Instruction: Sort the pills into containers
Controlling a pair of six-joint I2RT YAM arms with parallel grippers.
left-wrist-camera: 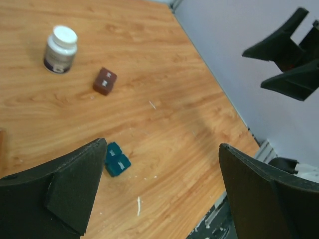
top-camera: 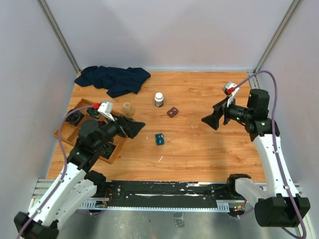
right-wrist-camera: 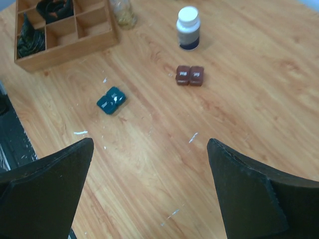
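A small teal container [top-camera: 160, 139] lies closed on the wooden table, just right of my left gripper [top-camera: 135, 128]. In the left wrist view the teal container [left-wrist-camera: 116, 159] sits beside the left fingertip, between the open left gripper's fingers. A second small container [top-camera: 172, 112], brown, lies farther back, also in the wrist views [left-wrist-camera: 104, 81] [right-wrist-camera: 190, 75]. My right gripper [top-camera: 212, 117] hovers open above the table's right half. Through the right gripper [right-wrist-camera: 149, 143] only bare wood shows, the teal container [right-wrist-camera: 111, 100] beyond it. The pills are hidden.
A white-capped pill bottle [top-camera: 159, 99] and a small glass jar [top-camera: 128, 109] stand at the back centre. A wooden compartment tray [top-camera: 64, 130] sits at the left under my left arm. A dark cloth [top-camera: 113, 79] lies in the back left corner.
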